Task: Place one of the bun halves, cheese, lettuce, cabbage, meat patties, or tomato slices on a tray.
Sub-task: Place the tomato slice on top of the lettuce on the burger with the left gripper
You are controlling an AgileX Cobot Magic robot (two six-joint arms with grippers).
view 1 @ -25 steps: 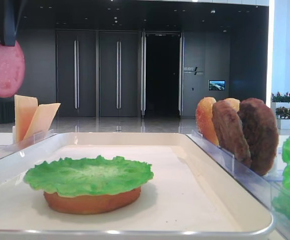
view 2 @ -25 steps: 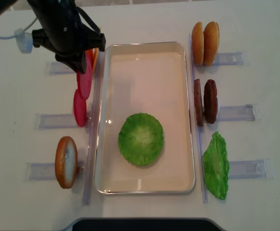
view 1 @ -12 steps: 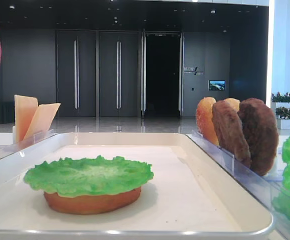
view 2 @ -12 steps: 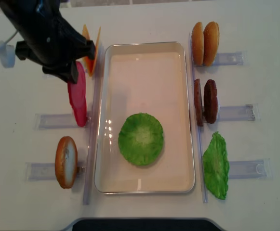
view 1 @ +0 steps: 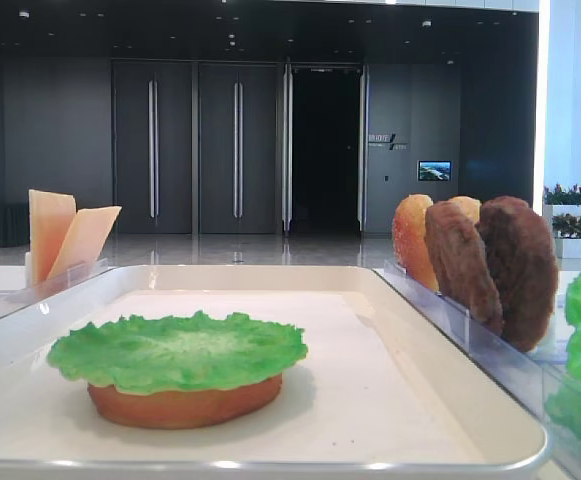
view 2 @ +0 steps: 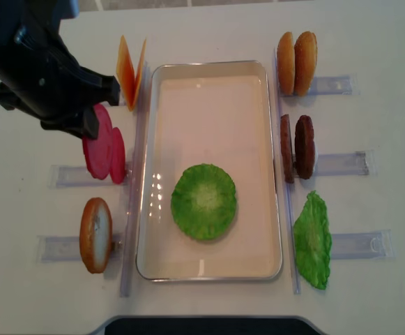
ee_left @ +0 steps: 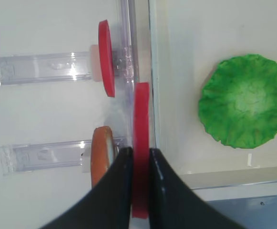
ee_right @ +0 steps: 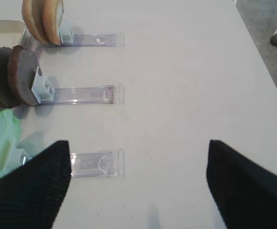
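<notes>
The left gripper (ee_left: 139, 162) is clenched on the edge of one tomato slice (ee_left: 140, 143), holding it upright in the air beside the left rim of the tray (view 2: 272, 160), near a second tomato slice (view 2: 117, 155) that stands in its clear rack (view 2: 73, 174). On the tray, a lettuce leaf (view 2: 203, 202) lies on a bun half (view 1: 185, 405). The right gripper (ee_right: 138, 186) hovers with its jaws spread wide over the table (ee_right: 186, 86), grasping nothing.

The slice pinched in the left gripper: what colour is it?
Matte red; a tomato slice held edge-on by the left gripper, clearest in the left wrist view.
</notes>
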